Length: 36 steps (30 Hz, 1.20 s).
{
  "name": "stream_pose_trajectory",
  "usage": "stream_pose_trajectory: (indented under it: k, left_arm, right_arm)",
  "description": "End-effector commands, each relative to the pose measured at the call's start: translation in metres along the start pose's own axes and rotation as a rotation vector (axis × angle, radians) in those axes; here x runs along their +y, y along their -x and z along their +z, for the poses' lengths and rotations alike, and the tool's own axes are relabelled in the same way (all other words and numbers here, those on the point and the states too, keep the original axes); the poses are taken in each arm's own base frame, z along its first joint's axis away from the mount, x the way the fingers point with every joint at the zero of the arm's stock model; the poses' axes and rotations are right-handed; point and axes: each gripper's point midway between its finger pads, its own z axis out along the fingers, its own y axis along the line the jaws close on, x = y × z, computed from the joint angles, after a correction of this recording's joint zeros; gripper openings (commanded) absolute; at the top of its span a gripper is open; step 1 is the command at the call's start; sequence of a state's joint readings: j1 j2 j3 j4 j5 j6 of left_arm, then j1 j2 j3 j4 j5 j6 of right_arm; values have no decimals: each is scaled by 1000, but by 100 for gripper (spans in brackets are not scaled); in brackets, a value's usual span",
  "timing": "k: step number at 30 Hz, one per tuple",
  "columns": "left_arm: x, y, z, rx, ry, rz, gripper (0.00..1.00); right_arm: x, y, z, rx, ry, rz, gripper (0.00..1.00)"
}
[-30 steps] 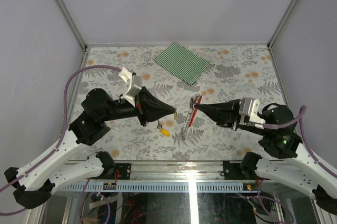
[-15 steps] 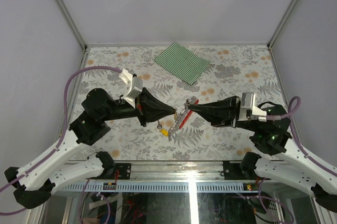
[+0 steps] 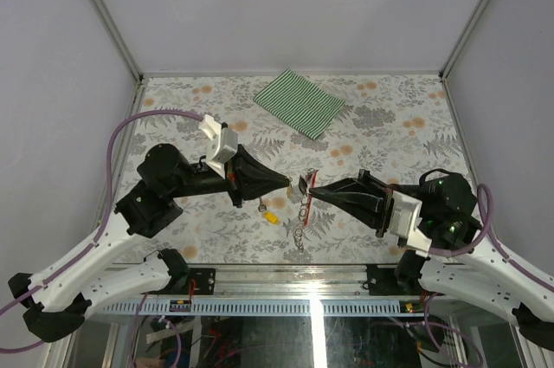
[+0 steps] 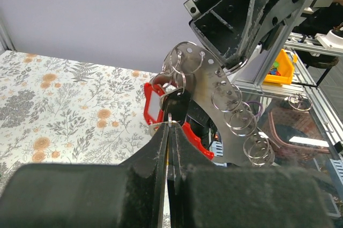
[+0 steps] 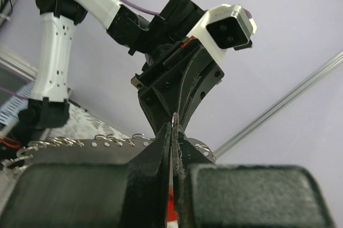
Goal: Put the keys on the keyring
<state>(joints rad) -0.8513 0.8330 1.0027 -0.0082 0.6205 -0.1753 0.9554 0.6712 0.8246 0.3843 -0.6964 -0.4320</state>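
The right fingers (image 3: pixel 327 193) now sit rolled over, their white wrist camera (image 3: pixel 403 216) turned to the near side, closer to the left fingers (image 3: pixel 275 181), the keyring (image 3: pixel 306 202) hanging steeper just beside those.

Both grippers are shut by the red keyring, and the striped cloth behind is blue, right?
Not blue: the top external view shows the striped cloth is green and white. The left gripper and right gripper are indeed shut by the red keyring.
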Motion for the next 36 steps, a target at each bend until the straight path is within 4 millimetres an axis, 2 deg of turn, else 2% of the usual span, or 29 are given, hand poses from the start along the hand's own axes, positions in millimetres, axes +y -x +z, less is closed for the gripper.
stream_pose_trajectory:
  k: [1,14,21,36]
  left_arm:
    - [-2,18,1,-32,-5,63,0]
    - [-10,16,6,-24,-77,93,0]
    - [-13,14,11,-14,-124,114,0]
    - [-8,22,22,-9,-132,103,0]
  right_arm:
    - [-2,14,-1,-47,48,-308,0]
    - [-11,9,-6,60,101,-502,0]
    - [-18,-9,-16,217,151,-581,0]
    - [-26,-24,-29,337,141,-631,0]
